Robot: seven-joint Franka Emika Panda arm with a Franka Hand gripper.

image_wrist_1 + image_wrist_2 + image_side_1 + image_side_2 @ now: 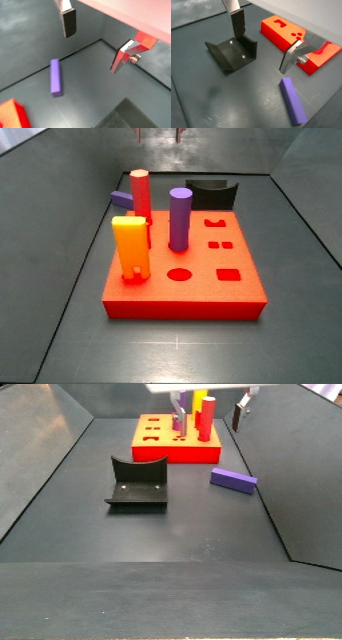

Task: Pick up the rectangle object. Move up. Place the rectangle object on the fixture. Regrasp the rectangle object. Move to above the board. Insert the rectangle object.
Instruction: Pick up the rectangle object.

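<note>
The rectangle object is a purple square-edged bar lying flat on the dark floor (56,77), (293,101), beside the board (234,480) and half hidden behind a red peg in a side view (122,198). My gripper (93,42) (264,42) is open and empty, held high above the floor, with the bar off to one side of it. It shows at the top edge in both side views (160,136) (211,404). The black fixture (232,52) (138,484) (211,193) stands empty. The red-orange board (278,27) (201,288) (158,452) lies nearby.
On the board stand a red peg (140,193), a round purple cylinder (179,218) and a yellow-orange peg (130,248). Grey walls enclose the floor (54,444). A corner of the board shows in a wrist view (13,115).
</note>
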